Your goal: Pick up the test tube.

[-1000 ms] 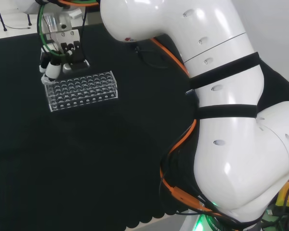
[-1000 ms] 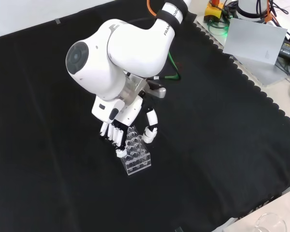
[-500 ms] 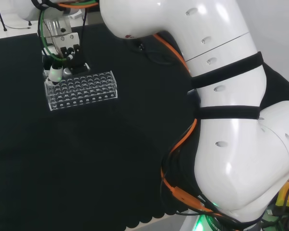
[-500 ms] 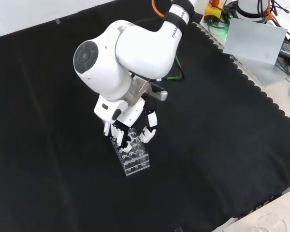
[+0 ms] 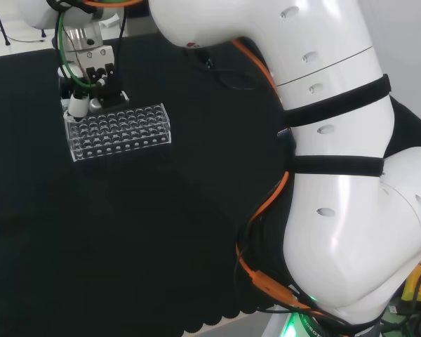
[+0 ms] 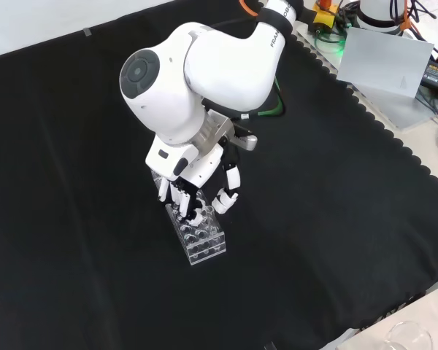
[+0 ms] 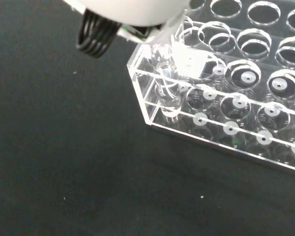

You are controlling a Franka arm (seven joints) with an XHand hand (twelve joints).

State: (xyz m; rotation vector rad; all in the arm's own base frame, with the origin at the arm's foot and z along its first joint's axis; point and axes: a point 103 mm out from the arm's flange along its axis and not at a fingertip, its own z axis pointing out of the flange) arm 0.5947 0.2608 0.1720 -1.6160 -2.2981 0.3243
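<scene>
A clear plastic rack [image 5: 119, 130] with many holes lies on the black cloth, also seen in the front view as the rack [image 6: 199, 239]. In the wrist view a clear test tube [image 7: 169, 91] stands upright in the corner hole of the rack [image 7: 246, 113]. Its top is hidden under the blurred white hand [image 7: 132, 10]. The hand [image 5: 83, 98] hangs over the rack's left end in the head view. In the front view the hand [image 6: 184, 195] has its fingers curled down onto the rack's far end, with the thumb [image 6: 227, 198] a little to the right.
The arm's big white links [image 5: 323, 161] stand at the head view's right, and one with a round grey cap [image 6: 168, 80] stands above the hand in the front view. A grey box [image 6: 390, 62] and cables lie beyond the cloth's scalloped edge. A glass vessel [image 6: 409, 337] shows at the lower right corner.
The fingers stayed over the rack's corner and closed a little. The arm's upper link shifted slightly up and right in the front view. The rack stayed put.
</scene>
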